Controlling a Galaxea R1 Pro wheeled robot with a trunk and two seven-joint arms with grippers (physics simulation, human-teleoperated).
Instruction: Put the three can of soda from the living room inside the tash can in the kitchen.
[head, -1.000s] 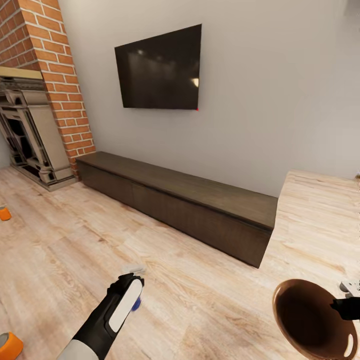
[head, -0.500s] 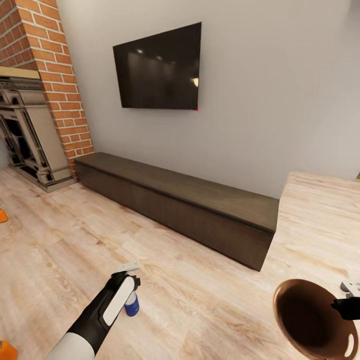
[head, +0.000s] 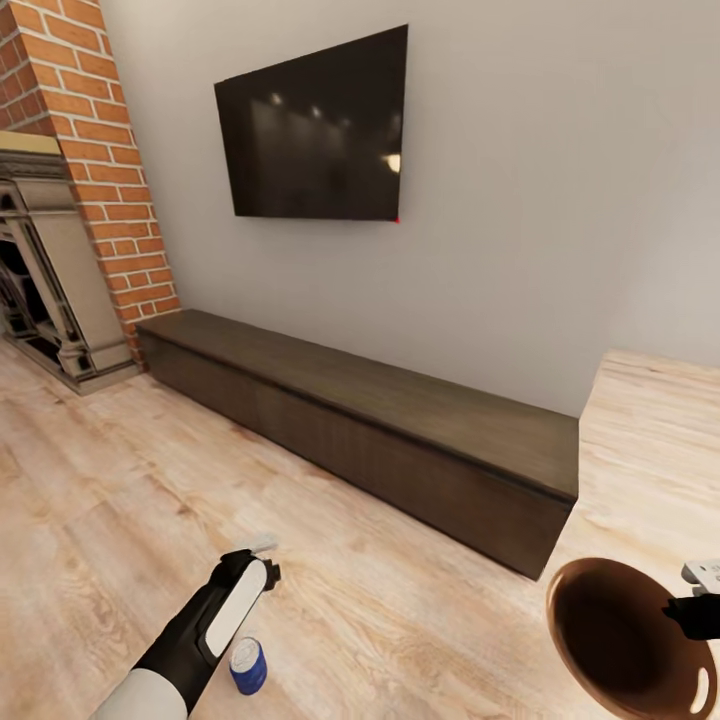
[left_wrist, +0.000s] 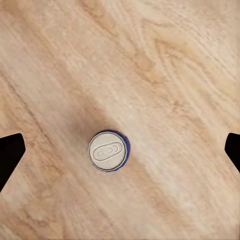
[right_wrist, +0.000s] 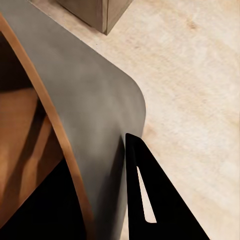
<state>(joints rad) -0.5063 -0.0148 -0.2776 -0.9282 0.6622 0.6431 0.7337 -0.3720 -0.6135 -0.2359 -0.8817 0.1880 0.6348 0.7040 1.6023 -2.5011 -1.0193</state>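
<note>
On the light wood floor (head: 400, 610) of the living room, the blue soda can (head: 248, 665) stood upright, right beside the left arm's dark forearm. Seen from the left wrist, that can (left_wrist: 108, 150) sat below and a little left of centre, grey-white top with its pull tab facing the camera, a thin blue rim of its side peeking out along one edge. The left gripper (head: 262, 556) hung over the floor, and its fingers (left_wrist: 10, 155) were spread wide apart, one dark tip at each edge of the wrist view, can between them but untouched. Over on the right, the trash can (head: 625, 640) showed its dark brown inside and tan rim, raised off the floor. The right gripper (head: 700, 600) was at its rim, a black finger (right_wrist: 150, 200) pressed against the bin's grey-looking outer wall (right_wrist: 95, 125), fingers clamped on that rim. Behind stood the long dark-wood cabinet (head: 380, 420), the black TV (head: 315, 130) on the wall, and the brick fireplace (head: 60, 200) at far left.
</note>
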